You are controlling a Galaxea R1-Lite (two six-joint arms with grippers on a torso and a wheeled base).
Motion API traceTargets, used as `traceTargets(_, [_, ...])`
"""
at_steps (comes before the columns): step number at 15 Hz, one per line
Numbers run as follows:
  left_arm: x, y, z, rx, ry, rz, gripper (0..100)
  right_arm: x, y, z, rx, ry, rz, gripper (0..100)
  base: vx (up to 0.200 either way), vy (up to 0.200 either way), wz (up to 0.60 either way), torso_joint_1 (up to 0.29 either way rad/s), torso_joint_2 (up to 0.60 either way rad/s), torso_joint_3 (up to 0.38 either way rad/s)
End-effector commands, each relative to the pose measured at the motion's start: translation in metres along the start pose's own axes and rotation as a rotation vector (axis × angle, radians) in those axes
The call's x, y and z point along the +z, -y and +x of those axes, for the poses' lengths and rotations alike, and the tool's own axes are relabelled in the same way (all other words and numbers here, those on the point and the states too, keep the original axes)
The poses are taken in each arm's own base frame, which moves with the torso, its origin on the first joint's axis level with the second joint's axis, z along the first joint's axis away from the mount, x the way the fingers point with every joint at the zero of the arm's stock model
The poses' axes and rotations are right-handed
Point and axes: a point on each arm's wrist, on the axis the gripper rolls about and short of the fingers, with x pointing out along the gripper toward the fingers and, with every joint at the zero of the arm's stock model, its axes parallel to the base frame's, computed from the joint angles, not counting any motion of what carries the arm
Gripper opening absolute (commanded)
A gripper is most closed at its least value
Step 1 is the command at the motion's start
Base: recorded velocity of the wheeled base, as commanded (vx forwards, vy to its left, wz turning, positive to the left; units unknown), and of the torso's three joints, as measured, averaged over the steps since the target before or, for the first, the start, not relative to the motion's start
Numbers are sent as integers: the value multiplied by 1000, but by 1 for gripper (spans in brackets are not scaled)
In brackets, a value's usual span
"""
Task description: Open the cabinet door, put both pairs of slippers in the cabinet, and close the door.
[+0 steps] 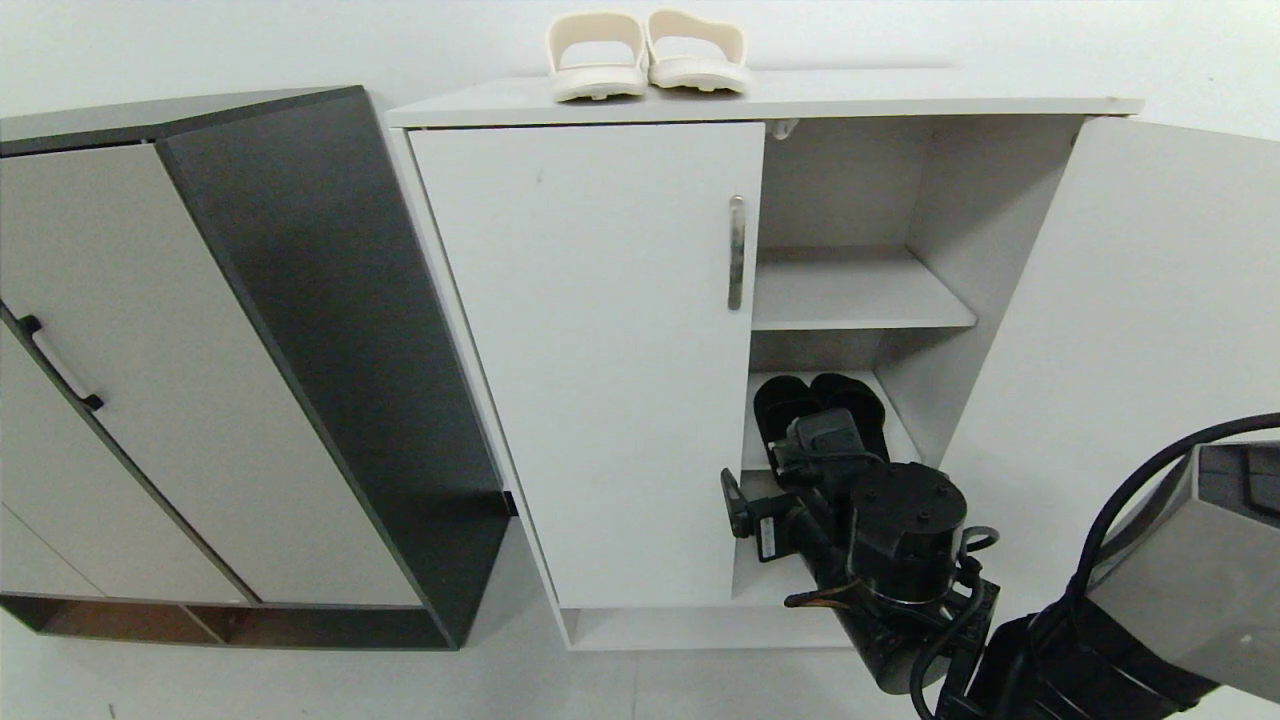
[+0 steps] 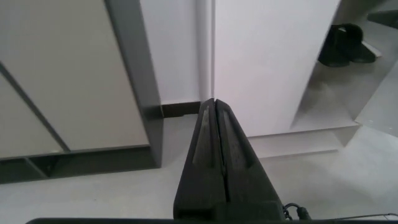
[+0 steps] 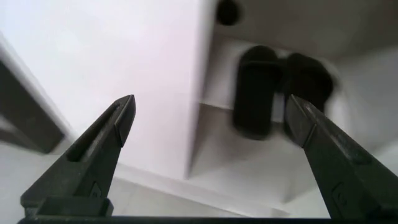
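**Black pair shelved**

Your right hand gapes wide before the black rubber slippers on the white cabinet's lower shelf, right door open. Cream foam slippers sit at the cabinet top's front edge. Your left hand is pinched together, empty.

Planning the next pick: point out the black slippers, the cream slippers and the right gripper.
black slippers [image 1: 778, 405], head view, upper surface of the left one of the pair.
cream slippers [image 1: 598, 78], head view, near edge of the left one of the pair.
right gripper [image 3: 210, 102], right wrist view, midway between its open fingertips.
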Motion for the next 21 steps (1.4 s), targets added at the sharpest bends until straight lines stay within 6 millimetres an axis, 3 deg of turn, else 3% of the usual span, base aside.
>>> traceTargets(1, [0,0,0,0,0,0,0,-3,1,0,-1,0,-8,100,0,200,0,2,2,2])
traceTargets(3, [0,0,0,0,0,0,0,-3,0,-1,1,4,-9,100,0,200,0,0,2,2])
traceTargets(21, [0,0,0,3,0,-7,0,-21,-3,2,18,-22,-39,100,0,0,0,0,0,0])
